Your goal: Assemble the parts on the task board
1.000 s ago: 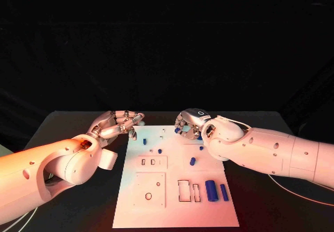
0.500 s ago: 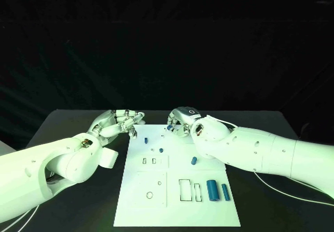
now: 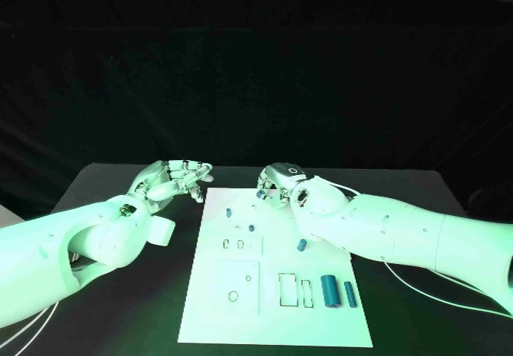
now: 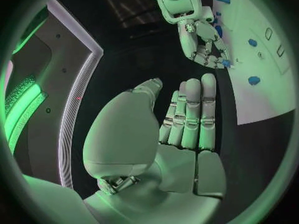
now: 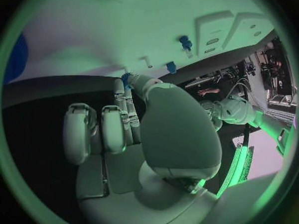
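I see the board (image 3: pixel 273 297) lying flat at the middle of the table (image 3: pixel 107 193), long side running away from me. At its near right corner, a rectangular recess (image 3: pixel 287 290) stands empty, a narrower slot just beside it. Right of the slot lie a thick cylinder (image 3: pixel 329 290) and a thin rod (image 3: pixel 350 294), side by side, not seated. Mid-board, a short peg (image 3: pixel 302 244) lies loose. Toward the far end, two small pegs (image 3: pixel 229 212) and (image 3: pixel 252 228) sit on the board; I cannot tell whether they are seated in holes.

The right hand (image 3: pixel 282 185) is over the board's far edge, fingers curled downward, pinching a small blue part (image 5: pixel 126 79) at its fingertips (image 4: pixel 215 59).

The left hand (image 3: pixel 171 180) hovers beside the board's far left corner, off the plate. Its fingers (image 4: pixel 193 112) are partly curled and close together, thumb apart, holding nothing.
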### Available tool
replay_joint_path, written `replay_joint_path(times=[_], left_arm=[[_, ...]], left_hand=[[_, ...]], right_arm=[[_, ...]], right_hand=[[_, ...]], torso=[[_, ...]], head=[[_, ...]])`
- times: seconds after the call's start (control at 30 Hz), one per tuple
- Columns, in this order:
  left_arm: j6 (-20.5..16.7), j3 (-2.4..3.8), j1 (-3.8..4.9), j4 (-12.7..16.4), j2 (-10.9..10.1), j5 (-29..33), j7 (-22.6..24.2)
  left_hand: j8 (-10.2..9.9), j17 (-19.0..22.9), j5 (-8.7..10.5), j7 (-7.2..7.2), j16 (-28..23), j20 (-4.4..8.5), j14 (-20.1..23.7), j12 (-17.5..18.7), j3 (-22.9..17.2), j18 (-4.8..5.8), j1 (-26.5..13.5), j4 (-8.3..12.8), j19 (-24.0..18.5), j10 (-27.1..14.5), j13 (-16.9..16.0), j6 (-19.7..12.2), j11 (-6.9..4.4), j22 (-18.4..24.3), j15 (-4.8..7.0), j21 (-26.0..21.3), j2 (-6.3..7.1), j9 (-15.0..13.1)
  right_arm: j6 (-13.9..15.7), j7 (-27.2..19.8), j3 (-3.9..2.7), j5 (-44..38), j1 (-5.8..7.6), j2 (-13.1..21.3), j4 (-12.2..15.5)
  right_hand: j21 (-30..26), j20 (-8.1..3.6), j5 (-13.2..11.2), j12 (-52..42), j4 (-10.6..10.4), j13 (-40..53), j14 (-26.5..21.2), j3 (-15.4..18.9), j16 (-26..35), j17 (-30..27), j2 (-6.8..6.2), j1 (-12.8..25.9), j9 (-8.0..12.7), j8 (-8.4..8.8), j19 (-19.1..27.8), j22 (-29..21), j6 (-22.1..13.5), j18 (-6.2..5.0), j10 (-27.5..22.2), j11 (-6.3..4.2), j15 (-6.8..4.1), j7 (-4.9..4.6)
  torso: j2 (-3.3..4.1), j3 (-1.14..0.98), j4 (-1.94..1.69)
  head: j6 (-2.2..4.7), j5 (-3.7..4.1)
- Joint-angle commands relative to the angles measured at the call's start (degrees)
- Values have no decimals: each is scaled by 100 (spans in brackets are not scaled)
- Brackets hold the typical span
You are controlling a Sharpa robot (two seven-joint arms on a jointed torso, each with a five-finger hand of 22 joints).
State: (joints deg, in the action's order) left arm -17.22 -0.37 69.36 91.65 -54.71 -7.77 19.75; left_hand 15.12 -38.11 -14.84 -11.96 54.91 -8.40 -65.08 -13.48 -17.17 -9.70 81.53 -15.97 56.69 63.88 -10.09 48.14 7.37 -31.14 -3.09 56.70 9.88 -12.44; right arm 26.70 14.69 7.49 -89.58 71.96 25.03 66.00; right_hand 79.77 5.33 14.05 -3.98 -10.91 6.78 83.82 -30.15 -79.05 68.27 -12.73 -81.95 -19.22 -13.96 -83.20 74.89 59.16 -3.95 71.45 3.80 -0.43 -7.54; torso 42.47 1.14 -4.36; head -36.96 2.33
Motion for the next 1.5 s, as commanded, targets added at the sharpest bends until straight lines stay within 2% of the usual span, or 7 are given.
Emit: replay_joint_path(times=[0.03, 0.23, 0.43, 0.77, 0.9, 1.1, 1.5], left_arm=[[-24, 8, 22, -3, 13, 78, 108], [-22, 8, 28, -10, 18, 81, 106], [-22, 9, 33, -12, 17, 82, 102], [-13, 9, 40, -10, 23, 82, 98], [-13, 9, 41, -13, 24, 82, 94], [-11, 9, 44, -13, 23, 82, 89], [12, 9, 48, -28, 25, 82, 66]], left_hand=[[29, 6, 5, 4, -36, 2, 47, -18, -35, -82, 32, 4, -39, -42, -5, -26, -2, 4, 10, -5, 11, -7], [29, 11, 5, 3, -42, 1, 54, -17, -38, -82, 32, 3, -46, -47, -5, -27, -1, 5, 9, -7, 12, -7], [29, 11, 5, 3, -42, 1, 54, -17, -38, -82, 32, 3, -46, -47, -5, -27, -1, 5, 9, -7, 12, -7], [29, 11, 5, 3, -42, 1, 54, -17, -38, -82, 32, 3, -46, -47, -5, -27, -1, 5, 9, -7, 12, -7], [29, 11, 5, 3, -42, 1, 54, -17, -38, -82, 32, 3, -46, -47, -5, -27, -1, 5, 9, -7, 12, -7], [30, 23, 6, 1, -55, -3, 66, -17, -44, -82, 31, 2, -61, -57, -5, -28, 2, 7, 6, -11, 15, -9], [30, 23, 6, 1, -55, -3, 66, -17, -44, -82, 31, 2, -61, -57, -5, -28, 2, 7, 6, -11, 15, -9]], right_arm=[[-31, 52, -1, -5, -5, -43, -58], [-147, 44, -1, -6, -8, -91, -118], [-330, 49, 2, -6, -17, -129, -173], [-388, 34, 6, 4, -36, -195, -257], [-335, 27, 7, 11, -37, -210, -263], [-168, 8, 7, 38, -38, -219, -278], [71, -81, 7, 110, -37, -214, -227]], right_hand=[[5, -22, 28, 29, 10, 7, 272, -32, -30, -2, 15, 19, -7, -14, -9, -8, 15, 71, 43, 10, -31, -17], [8, -19, 23, 33, 13, 7, 271, -34, -34, -4, -5, 40, -11, -8, -11, -1, 3, 73, 33, 17, -27, -25], [11, -15, -3, 37, 15, 8, 270, -35, -39, -5, -27, 70, -16, -2, -11, 5, -11, 74, 20, 23, -21, -29], [-29, 3, -48, 47, 17, 1, 257, -59, -28, -54, -75, 140, -22, 37, 19, -43, -80, 62, -58, 48, -1, -50], [-46, 15, -54, 51, 20, -7, 251, -77, -27, -73, -99, 170, -22, 66, 32, -61, -127, 58, -117, 65, 13, -66], [-250, 78, -94, 56, 30, -73, 204, -123, 29, -219, -186, 260, -17, 164, 172, -325, -276, 2, -438, 149, 82, -131], [-282, 99, -144, 26, 41, -75, 192, -135, 35, -250, -215, 292, -7, 236, 188, -353, -384, -8, -446, 152, 93, -137]], torso=[[3, 3, -3], [0, 6, -5], [9, 1, 8], [6, 0, 6], [6, 2, 11], [10, 2, 17], [10, 2, 13]], head=[[4, -8], [0, -20], [-9, -37], [-19, -41], [-21, -45], [-12, -51], [-9, -60]])
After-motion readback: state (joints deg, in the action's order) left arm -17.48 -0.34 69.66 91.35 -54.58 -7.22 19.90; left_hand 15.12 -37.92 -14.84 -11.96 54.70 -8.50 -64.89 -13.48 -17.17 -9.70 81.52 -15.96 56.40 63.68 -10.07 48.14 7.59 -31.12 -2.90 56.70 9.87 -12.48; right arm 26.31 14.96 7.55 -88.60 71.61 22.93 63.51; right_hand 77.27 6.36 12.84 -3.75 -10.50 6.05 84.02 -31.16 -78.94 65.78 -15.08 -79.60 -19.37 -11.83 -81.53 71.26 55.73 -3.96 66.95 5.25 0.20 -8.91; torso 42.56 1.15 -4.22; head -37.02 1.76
